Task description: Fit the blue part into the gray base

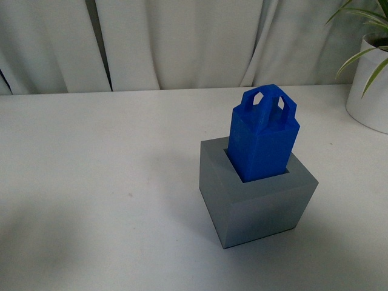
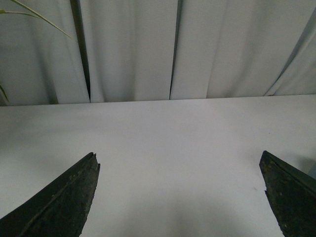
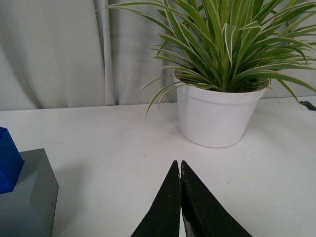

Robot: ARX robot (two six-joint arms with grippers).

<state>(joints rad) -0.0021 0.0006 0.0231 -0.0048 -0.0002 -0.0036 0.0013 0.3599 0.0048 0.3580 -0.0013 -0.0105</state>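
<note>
The blue part stands upright in the square recess of the gray base, its looped handle end up. Both stand on the white table right of centre in the front view. Neither arm shows in the front view. In the right wrist view a corner of the blue part and the gray base show at the edge. My right gripper is shut and empty, over bare table, apart from the base. My left gripper is open and empty over bare table; a sliver of the gray base shows at the right edge of its view.
A white pot with a striped green plant stands on the table beyond my right gripper; it also shows at the far right of the front view. White curtains hang behind the table's far edge.
</note>
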